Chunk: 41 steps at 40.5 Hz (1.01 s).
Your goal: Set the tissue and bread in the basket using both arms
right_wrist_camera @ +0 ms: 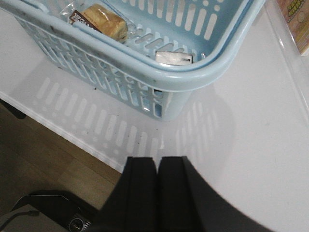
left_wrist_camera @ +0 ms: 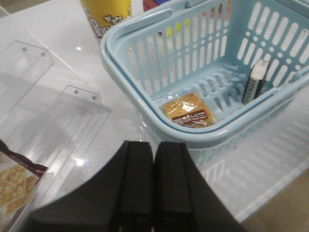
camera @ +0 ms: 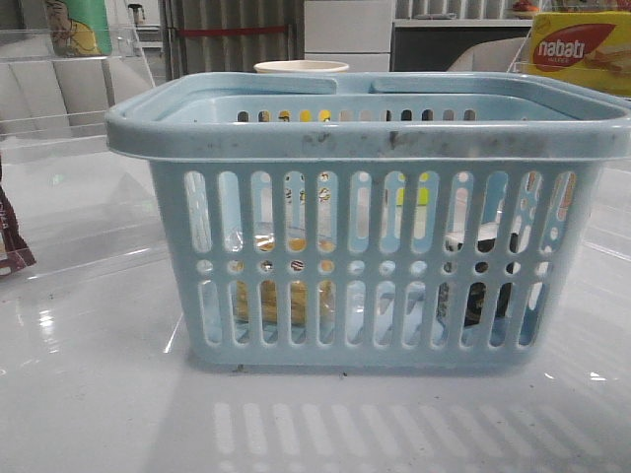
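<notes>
The light blue basket (camera: 365, 138) stands in the middle of the white table. The bread (left_wrist_camera: 188, 111), tan-yellow in a clear wrapper with a dark brown label, lies on the basket floor; it shows through the slots in the front view (camera: 286, 296) and in the right wrist view (right_wrist_camera: 104, 21). The tissue (left_wrist_camera: 256, 81), a dark pack with a white top, stands upright against the basket's wall; it also shows in the front view (camera: 478, 281) and the right wrist view (right_wrist_camera: 174, 58). My left gripper (left_wrist_camera: 154, 147) is shut and empty, outside the basket. My right gripper (right_wrist_camera: 157, 162) is shut and empty, near the table edge.
A yellow-red nabati box (camera: 582, 49) stands at the back right. A yellow cup (left_wrist_camera: 106, 14) is behind the basket. Clear acrylic stands (left_wrist_camera: 48, 106) and a dark packet (camera: 12, 241) are at the left. The table's front edge (right_wrist_camera: 72, 135) drops to a wooden floor.
</notes>
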{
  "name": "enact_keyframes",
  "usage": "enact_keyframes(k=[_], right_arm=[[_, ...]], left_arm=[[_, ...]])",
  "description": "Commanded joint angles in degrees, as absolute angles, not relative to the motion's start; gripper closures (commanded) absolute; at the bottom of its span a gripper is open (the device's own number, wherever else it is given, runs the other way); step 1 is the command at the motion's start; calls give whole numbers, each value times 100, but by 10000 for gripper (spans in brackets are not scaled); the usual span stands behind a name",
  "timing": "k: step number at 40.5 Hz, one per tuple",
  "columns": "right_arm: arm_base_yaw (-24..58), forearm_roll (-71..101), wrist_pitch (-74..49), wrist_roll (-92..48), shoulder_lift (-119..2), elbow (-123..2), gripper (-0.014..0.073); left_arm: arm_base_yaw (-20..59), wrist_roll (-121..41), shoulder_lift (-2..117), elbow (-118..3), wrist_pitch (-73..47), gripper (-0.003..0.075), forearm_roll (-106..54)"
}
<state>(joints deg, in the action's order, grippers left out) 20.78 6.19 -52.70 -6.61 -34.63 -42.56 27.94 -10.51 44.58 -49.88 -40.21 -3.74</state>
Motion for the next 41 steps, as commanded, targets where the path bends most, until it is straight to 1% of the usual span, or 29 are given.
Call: enact_keyframes(k=[1, 8, 13, 19, 28, 35, 41], right_arm=[[2046, 615, -4898, -665, -3467, -4406, 566], [2046, 615, -4898, -665, -3467, -4406, 566], [2046, 615, -4898, -665, -3467, -4406, 566], [2046, 615, -4898, -665, -3467, -4406, 566], [2046, 615, -4898, -665, -3467, -4406, 566], [2046, 615, -4898, -665, -3467, -4406, 566], [2046, 615, -4913, -665, -3467, -4406, 566]], left_arm=[[2417, -1072, 4039, -4871, -3220, 627, -323], [1461, -1072, 3000, -3769, -2081, 627, -323], [1008, -1072, 2176, -2886, -1437, 627, -361], [555, -1072, 1110, -1962, -1115, 627, -526], [360, -979, 184, -1042, -776, 627, -526], [360, -96, -144, -431, -342, 627, 0], [360, -64, -143, 88, 350, 627, 0]])
